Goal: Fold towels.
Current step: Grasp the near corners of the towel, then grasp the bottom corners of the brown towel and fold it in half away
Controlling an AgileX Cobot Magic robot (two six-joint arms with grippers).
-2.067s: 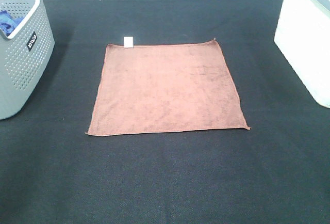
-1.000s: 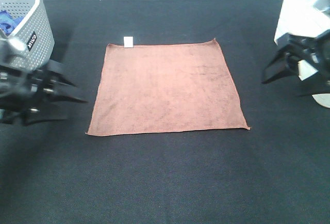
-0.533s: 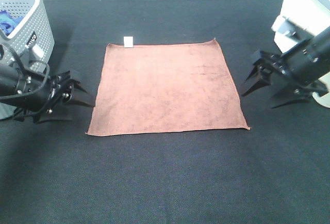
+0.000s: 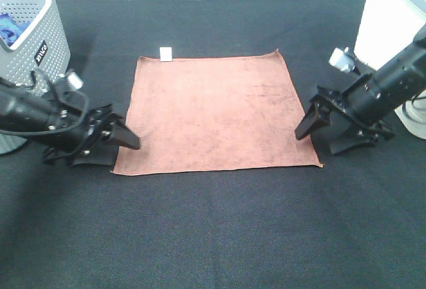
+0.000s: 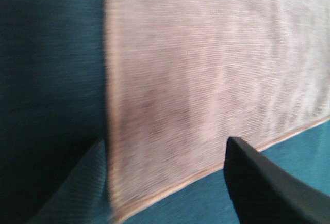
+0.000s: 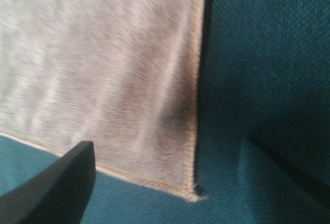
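Towel (image 4: pixel 216 112) flat on black mat (image 4: pixel 213 236). Left gripper (image 4: pixel 125 152) and right gripper (image 4: pixel 316 142) beside its near corners, jaws apart. Grey basket (image 4: pixel 33 69) holds blue item (image 4: pixel 10 28); white bin (image 4: pixel 393 42) contents hidden.

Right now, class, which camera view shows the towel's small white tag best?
The exterior high view: the white tag sits in plain sight at the far corner of the towel, on the left. Both wrist views show only blurred near stretches of the cloth and its stitched edge; the tag is out of their frame.
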